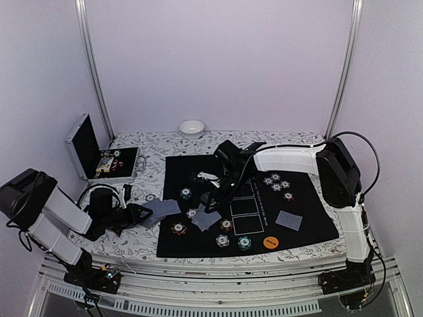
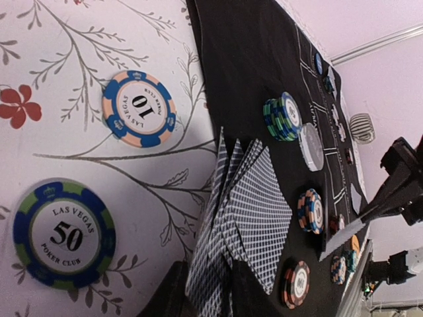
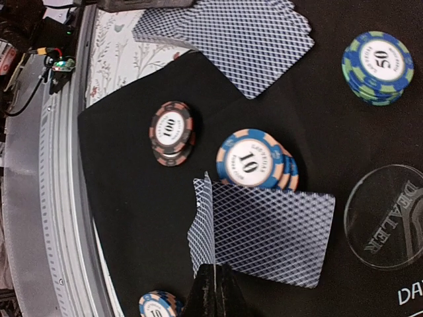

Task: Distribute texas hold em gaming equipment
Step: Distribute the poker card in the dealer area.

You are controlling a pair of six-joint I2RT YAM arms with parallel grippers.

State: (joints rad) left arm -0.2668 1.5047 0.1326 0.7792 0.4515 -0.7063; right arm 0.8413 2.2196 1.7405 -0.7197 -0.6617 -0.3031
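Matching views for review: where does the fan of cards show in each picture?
Top external: fan of cards left of centre, over the left edge of the black mat.
Left wrist: fan of cards lower centre, across that edge.
Right wrist: fan of cards along the top.
Shared landmark: green 50 chip stack.

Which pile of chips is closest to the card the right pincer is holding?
The blue-and-orange 10 stack by the clear Dealer disc: it borders the card. The 100 pile, 50 stack and another 10 pile sit apart.
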